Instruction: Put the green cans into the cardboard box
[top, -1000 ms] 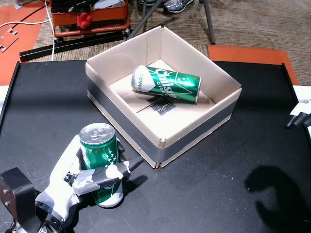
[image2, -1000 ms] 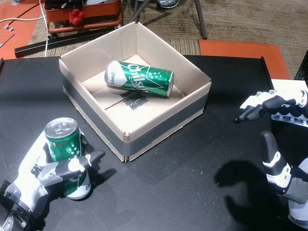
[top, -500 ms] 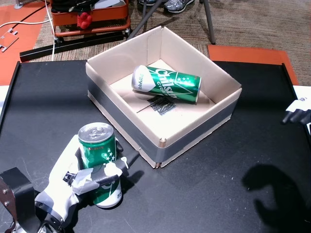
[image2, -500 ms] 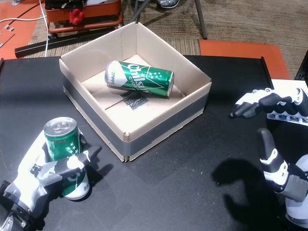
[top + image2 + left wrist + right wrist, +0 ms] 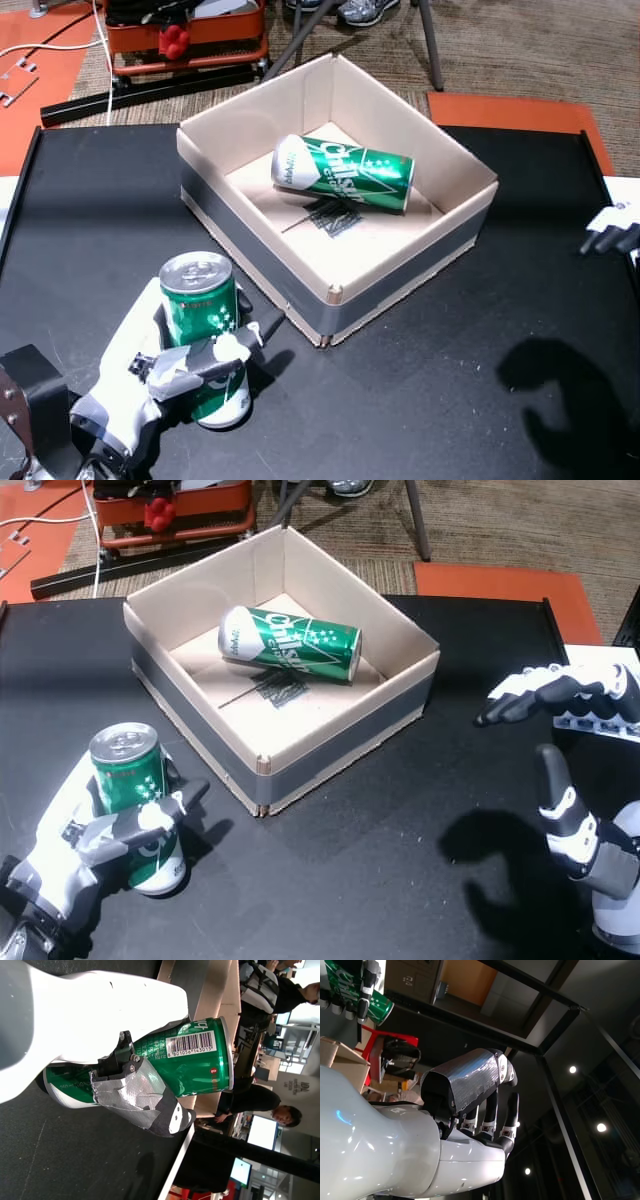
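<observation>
Left hand [image 5: 165,365] clasping upright green can [image 5: 204,330] on table [image 5: 430,400]; right hand [image 5: 570,780] idle, holding nothing, fingers spread; advice: lift clear of cardboard box [image 5: 330,293] wall, then lower inside beside lying can [image 5: 343,172].

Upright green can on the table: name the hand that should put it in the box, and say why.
Left. The left hand is already wrapped around the upright green can beside the cardboard box. The right hand is open, far across the table.
</observation>
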{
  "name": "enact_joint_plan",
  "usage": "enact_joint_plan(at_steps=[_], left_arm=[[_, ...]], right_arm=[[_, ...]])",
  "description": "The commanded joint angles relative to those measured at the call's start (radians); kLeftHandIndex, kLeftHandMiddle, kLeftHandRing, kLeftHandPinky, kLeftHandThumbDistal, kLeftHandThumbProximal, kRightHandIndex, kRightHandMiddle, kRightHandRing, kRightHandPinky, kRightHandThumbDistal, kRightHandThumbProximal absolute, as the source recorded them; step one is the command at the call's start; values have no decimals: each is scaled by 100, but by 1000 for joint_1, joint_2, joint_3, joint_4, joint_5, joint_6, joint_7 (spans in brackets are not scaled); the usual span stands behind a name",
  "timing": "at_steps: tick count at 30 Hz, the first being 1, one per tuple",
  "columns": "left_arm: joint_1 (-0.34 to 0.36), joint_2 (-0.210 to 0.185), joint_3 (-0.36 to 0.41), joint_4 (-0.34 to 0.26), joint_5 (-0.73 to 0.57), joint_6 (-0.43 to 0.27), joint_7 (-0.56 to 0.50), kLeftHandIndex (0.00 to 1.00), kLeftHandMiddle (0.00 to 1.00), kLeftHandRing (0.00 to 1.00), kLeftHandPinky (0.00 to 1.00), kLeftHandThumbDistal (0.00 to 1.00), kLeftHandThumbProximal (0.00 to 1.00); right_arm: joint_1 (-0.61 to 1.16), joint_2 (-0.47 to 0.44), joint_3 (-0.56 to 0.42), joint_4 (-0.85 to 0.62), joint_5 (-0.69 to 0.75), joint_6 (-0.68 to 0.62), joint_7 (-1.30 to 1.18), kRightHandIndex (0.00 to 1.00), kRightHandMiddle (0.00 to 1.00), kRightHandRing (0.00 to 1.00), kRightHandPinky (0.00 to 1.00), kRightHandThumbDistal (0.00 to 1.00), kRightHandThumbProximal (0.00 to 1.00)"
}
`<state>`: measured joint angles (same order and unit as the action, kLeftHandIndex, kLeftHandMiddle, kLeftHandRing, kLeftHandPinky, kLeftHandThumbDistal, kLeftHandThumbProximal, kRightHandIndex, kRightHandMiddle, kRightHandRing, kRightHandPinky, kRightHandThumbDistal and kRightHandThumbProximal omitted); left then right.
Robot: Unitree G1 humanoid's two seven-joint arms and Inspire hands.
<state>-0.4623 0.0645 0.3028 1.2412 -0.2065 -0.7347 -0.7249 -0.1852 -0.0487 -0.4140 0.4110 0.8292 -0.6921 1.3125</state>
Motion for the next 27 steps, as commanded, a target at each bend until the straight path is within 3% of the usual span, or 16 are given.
enact_joint_plan(at_steps=[1, 5, 6, 8, 10, 14, 17, 21, 22, 25, 27], left_arm=[[-15, 7, 11, 0, -22, -5, -27, 16, 15, 22, 21, 55, 0], [-30, 26, 3, -43, -23, -96, -73, 16, 16, 23, 21, 47, 0], [-30, 38, -13, -61, 4, -158, -56, 16, 17, 23, 21, 43, 0], [-35, 80, -57, -101, 105, -358, 13, 9, 15, 24, 26, 31, 0], [-55, 118, -91, -130, 156, -521, 28, 4, 15, 25, 32, 28, 0], [-116, 179, -139, -172, 270, -727, 92, 0, 19, 26, 31, 34, 0], [-164, 201, -117, -230, 384, -843, 145, 0, 20, 27, 33, 34, 0], [-247, 238, -34, -407, 627, -880, 220, 0, 19, 30, 36, 6, 0], [-270, 246, -13, -438, 696, -880, 250, 0, 18, 30, 36, 4, 0], [-380, 273, 47, -460, 948, -880, 380, 0, 19, 28, 33, 5, 0], [-444, 322, -7, -494, 1188, -782, 618, 1, 20, 28, 34, 21, 0]], right_arm=[[-7, 3, -2, 10, 1, -4, 6, 43, 47, 51, 58, 63, 0], [-15, 6, -7, 23, -2, -20, 13, 43, 47, 52, 58, 61, 0], [-18, 6, -9, 28, -5, -30, 13, 43, 47, 52, 58, 60, 0], [-21, 7, -10, 34, -10, -45, 10, 43, 47, 52, 58, 59, 0], [-22, 7, -6, 38, -13, -43, 6, 43, 47, 52, 58, 58, 0], [-31, 11, -6, 55, -13, -49, 7, 43, 47, 52, 58, 60, 0], [-35, 12, -4, 61, -14, -51, 6, 44, 47, 52, 57, 60, 0], [-45, 19, -5, 82, -30, -86, -3, 43, 46, 51, 56, 58, 0], [-49, 21, -5, 92, -35, -100, -4, 43, 46, 51, 56, 58, 0], [-67, 26, -4, 126, -46, -148, -3, 41, 44, 50, 56, 59, 0], [-79, 25, -1, 145, -45, -162, 3, 41, 44, 50, 56, 58, 0]])
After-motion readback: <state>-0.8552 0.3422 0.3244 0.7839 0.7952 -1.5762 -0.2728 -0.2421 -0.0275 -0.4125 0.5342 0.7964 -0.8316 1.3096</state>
